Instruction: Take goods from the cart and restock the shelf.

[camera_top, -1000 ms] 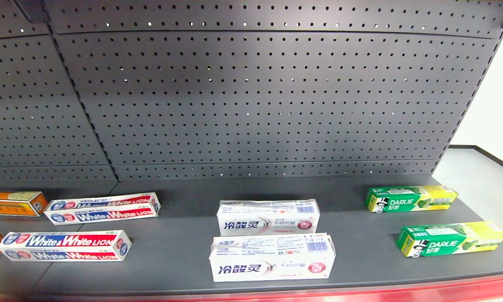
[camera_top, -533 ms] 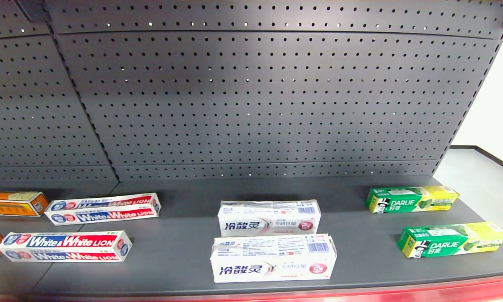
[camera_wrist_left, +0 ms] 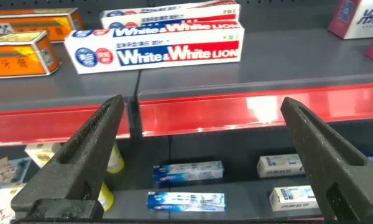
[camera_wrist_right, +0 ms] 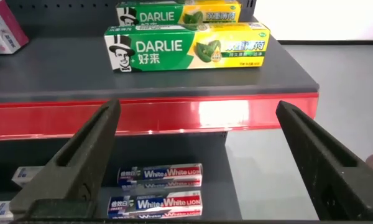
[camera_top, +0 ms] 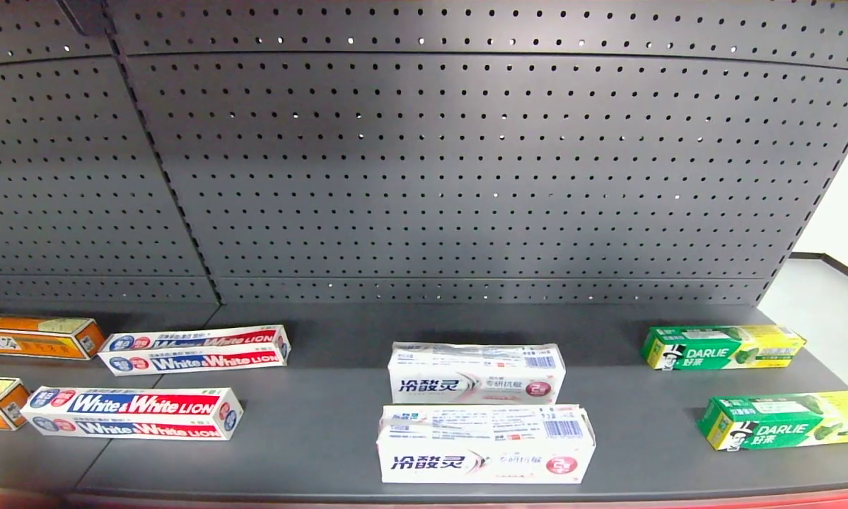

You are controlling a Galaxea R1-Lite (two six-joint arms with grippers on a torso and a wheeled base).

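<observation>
The dark grey shelf (camera_top: 310,431) holds pairs of toothpaste boxes lying flat: red, white and blue ones (camera_top: 134,412) at the left, white ones (camera_top: 486,444) in the middle, green and yellow ones (camera_top: 784,420) at the right. My left gripper (camera_wrist_left: 202,104) hangs open and empty in front of the shelf's red front edge (camera_wrist_left: 236,112), facing a red, white and blue box (camera_wrist_left: 155,53). My right gripper (camera_wrist_right: 199,107) is also open and empty before the red edge (camera_wrist_right: 174,115), facing a green box (camera_wrist_right: 186,46).
Orange boxes (camera_top: 36,336) lie at the far left of the shelf. A perforated back panel (camera_top: 466,177) rises behind. A lower shelf carries more boxes (camera_wrist_left: 188,171) (camera_wrist_right: 160,175). Bare shelf surface lies between the box groups. Grey floor (camera_top: 830,311) is at the right.
The whole head view has shifted, so the camera moved; the boxes now sit further right in the picture. The boxes themselves have not moved on the shelf.
</observation>
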